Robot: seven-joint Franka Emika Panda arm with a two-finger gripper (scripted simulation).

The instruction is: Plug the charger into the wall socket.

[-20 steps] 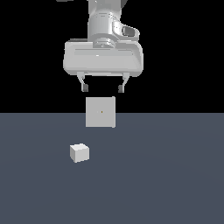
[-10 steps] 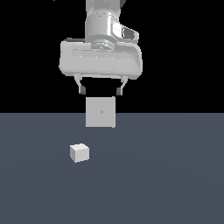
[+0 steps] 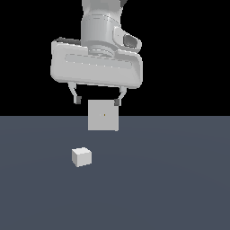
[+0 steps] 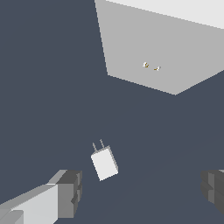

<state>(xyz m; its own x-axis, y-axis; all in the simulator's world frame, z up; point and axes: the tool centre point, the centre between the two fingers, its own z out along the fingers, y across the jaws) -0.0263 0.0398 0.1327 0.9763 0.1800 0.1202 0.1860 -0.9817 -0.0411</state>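
The charger [image 3: 81, 157] is a small off-white cube lying on the dark grey floor, towards the exterior view's left. In the wrist view the charger [image 4: 104, 163] shows two thin prongs at one end. The wall socket [image 3: 103, 115] is an upright light-grey square plate with a tiny dot at its centre; the wrist view shows the wall socket [image 4: 153, 48] with two small marks. My gripper [image 3: 97, 100] hangs open high above the floor, in front of the socket's upper edge, with nothing between its fingers [image 4: 65, 192]. The charger lies below and apart from it.
The dark grey floor [image 3: 170, 179] spreads around both objects. Behind it the background is black. Nothing else stands in view.
The arm has shifted slightly towards the exterior view's left and a little downward. The charger and socket have not moved, and the fingers are still apart.
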